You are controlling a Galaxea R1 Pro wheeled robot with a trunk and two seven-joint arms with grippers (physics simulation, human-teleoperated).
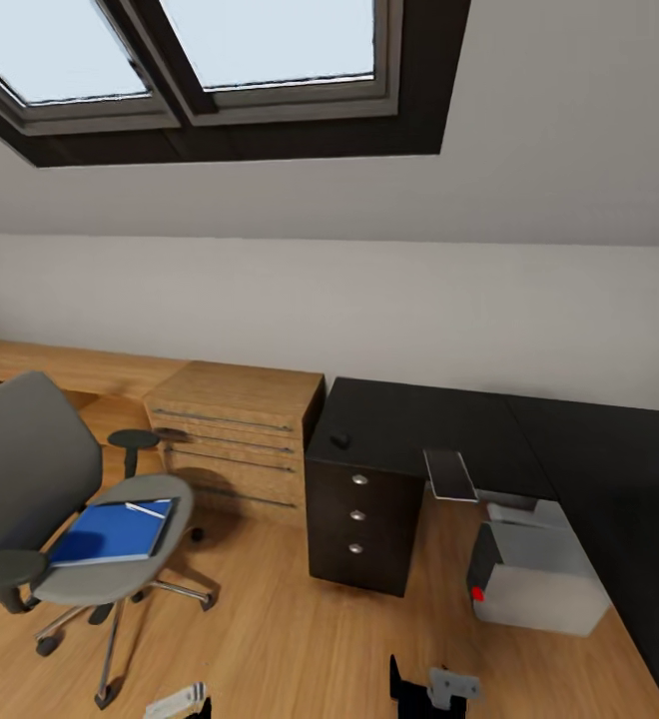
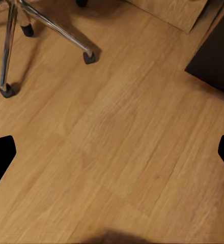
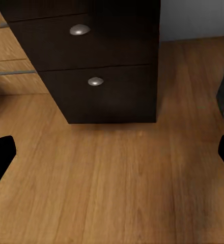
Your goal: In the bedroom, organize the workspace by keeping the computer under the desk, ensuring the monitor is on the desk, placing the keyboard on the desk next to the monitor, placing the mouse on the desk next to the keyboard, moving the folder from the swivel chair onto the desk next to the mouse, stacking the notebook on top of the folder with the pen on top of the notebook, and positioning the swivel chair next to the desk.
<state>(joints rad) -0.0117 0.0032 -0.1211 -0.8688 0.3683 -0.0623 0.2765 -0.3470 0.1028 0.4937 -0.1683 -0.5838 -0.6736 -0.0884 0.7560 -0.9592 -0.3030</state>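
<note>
Folder (image 1: 115,531) sits flat on the chair (image 1: 40,479) seat, with a thin whitish pen (image 1: 146,509) lying on its far edge. Both grippers hang low over the floor (image 1: 270,619), well apart from the folder: left gripper (image 2: 112,152) with fingers spread wide near the chair's chrome legs, right gripper (image 3: 112,152) also spread wide, facing the dark drawer unit (image 1: 359,519). Mouse (image 1: 340,438) rests on the black tabletop (image 1: 419,419) above those drawers; the keyboard (image 1: 450,474) is tilted off the tabletop's edge, over the grey computer (image 1: 539,579) on the floor. Attic room, plank floor, two skylights (image 1: 170,50). One folder, one pen, one mouse, one keyboard, one computer, one chair.
</note>
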